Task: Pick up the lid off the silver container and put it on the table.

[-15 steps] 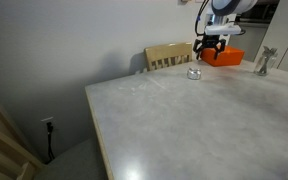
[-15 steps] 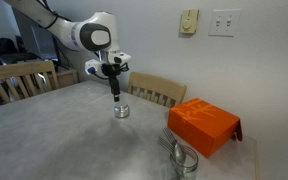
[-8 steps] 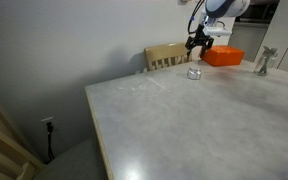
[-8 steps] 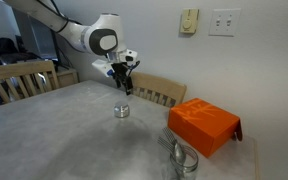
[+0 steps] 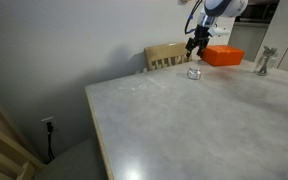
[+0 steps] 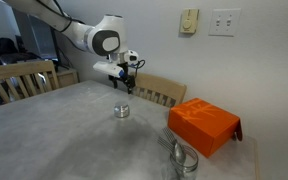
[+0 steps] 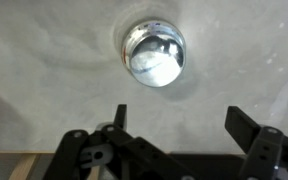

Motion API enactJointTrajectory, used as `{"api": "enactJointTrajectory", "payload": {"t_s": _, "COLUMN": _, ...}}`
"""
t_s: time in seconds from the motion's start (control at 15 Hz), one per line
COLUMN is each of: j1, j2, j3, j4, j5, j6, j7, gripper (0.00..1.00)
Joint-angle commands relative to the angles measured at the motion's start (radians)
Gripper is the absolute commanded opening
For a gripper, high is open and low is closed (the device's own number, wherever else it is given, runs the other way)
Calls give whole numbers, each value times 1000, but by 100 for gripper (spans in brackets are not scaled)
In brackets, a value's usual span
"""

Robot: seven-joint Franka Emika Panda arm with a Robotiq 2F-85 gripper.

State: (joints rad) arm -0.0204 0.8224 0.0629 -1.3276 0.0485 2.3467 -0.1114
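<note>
The small silver container stands on the marbled table near its far edge; it also shows in an exterior view. In the wrist view it is a shiny round pot seen from above, and its top looks like the silvery lid, still on it; I cannot tell the lid apart from the pot. My gripper hangs tilted above the container, apart from it. In the wrist view the jaws are open with nothing between them.
An orange box lies on the table beyond the container. A taller silver upright item stands by the box. Wooden chairs stand at the table's edges.
My gripper has moved a little to the side at the same height. The container has not moved.
</note>
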Motion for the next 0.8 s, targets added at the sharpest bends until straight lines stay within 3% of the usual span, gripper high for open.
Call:
{"api": "enactJointTrajectory", "payload": {"t_s": 0.0, "j1": 8, "j2": -2, "j3": -4, "j4": -4, "j5": 0, "j6": -37, "j7": 17, "gripper": 100}}
{"api": "enactJointTrajectory", "payload": {"t_s": 0.33, "j1": 30, "j2": 6, "j3": -24, "j4": 23, "j5": -13, "j6": -190, "j7": 77, "gripper": 100}}
{"api": "enactJointTrajectory", "payload": {"t_s": 0.73, "j1": 47, "j2": 37, "j3": -47, "j4": 43, "j5": -60, "j6": -168, "j7": 87, "gripper": 100}}
